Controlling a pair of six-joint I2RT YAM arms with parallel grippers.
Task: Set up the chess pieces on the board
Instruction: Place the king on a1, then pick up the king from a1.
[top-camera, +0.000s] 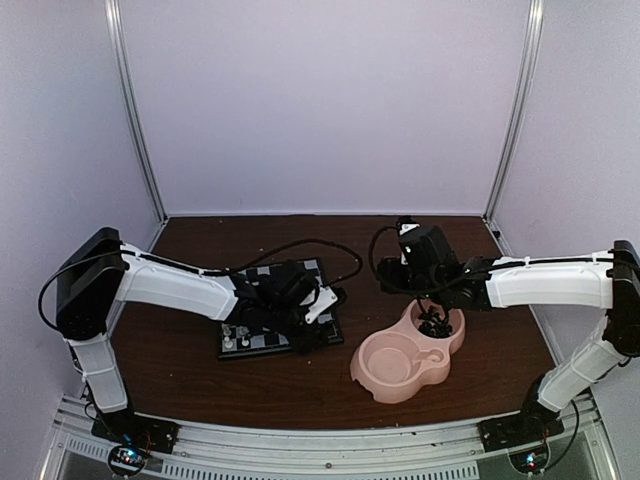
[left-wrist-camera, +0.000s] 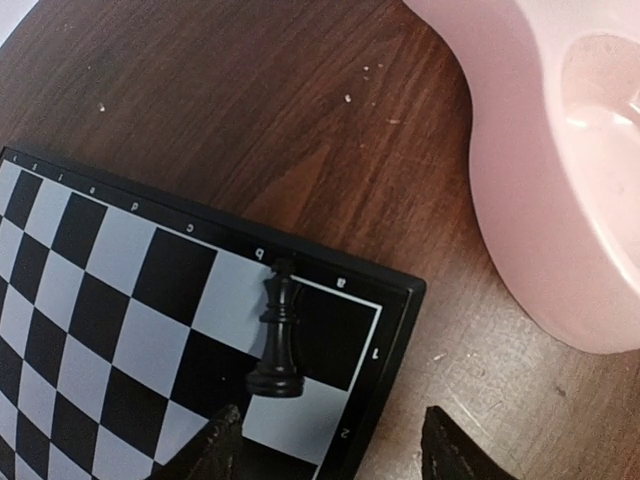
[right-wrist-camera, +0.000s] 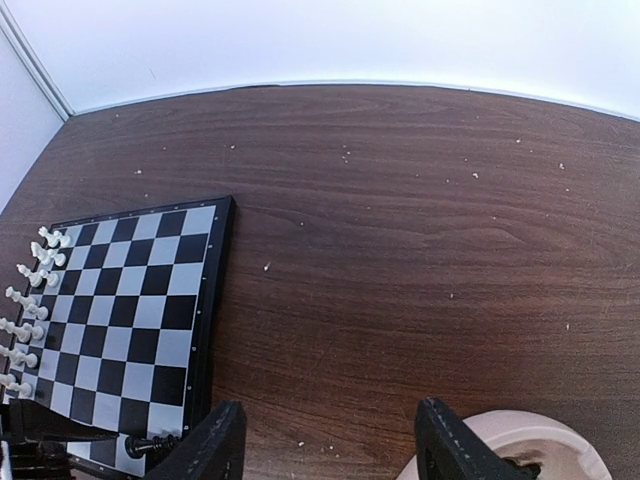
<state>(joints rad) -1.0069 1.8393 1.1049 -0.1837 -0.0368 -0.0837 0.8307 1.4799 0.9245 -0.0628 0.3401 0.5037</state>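
The board (top-camera: 258, 345) lies left of centre on the brown table. A row of white chess pieces (right-wrist-camera: 25, 300) stands along one of its edges. One black piece (left-wrist-camera: 277, 335) lies on its side near the board's (left-wrist-camera: 120, 250) corner, just ahead of my left gripper's fingers (left-wrist-camera: 215, 450) and free of them. My left gripper (left-wrist-camera: 330, 455) hovers open over that corner with nothing between its jaws. My right gripper (right-wrist-camera: 330, 450) is open and empty above the table, beside the pink dish (right-wrist-camera: 520, 450). Dark pieces (top-camera: 435, 322) lie in the dish's far bowl.
The pink double-bowl dish (top-camera: 375, 380) sits right of the board, close to the board's corner (left-wrist-camera: 400, 290); its near bowl (top-camera: 395, 362) looks empty. White walls and metal posts (top-camera: 135, 120) enclose the table. Black cables (top-camera: 345, 255) loop above the board.
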